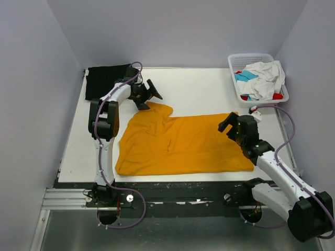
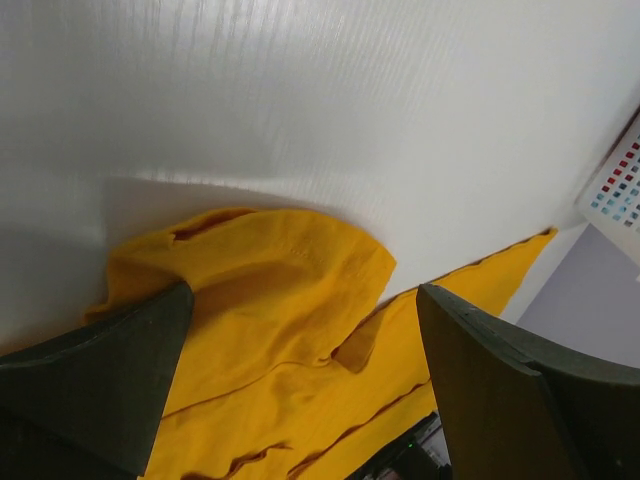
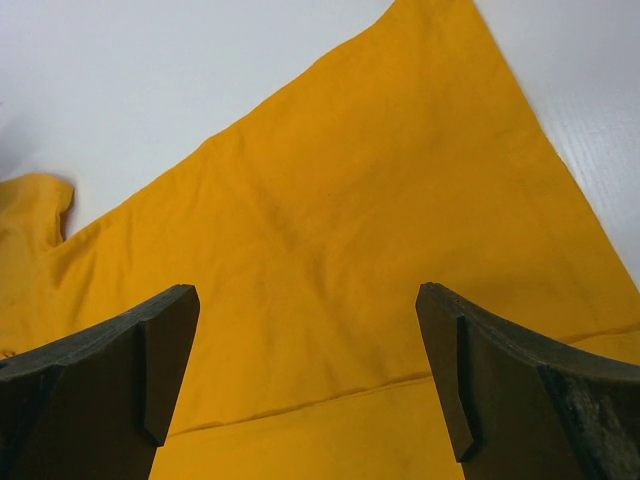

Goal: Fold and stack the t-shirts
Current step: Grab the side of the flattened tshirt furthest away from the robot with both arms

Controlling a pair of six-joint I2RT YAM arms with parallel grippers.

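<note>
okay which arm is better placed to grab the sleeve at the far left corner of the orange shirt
Left. The left claw hovers open right at the raised sleeve of the orange shirt. The right claw, also open, sits over the shirt's opposite end near the basket.

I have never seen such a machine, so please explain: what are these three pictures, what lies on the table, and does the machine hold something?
The machine is two robot arms bolted at the table's near edge. One picture looks down from above; the other two come from a camera on each wrist, so you see dark fingers at the bottom. An orange t-shirt lies spread on the white table. A black t-shirt lies at the far left corner. A white basket at the far right holds more shirts. The left gripper and right gripper are both open above the orange shirt, holding nothing.
</note>
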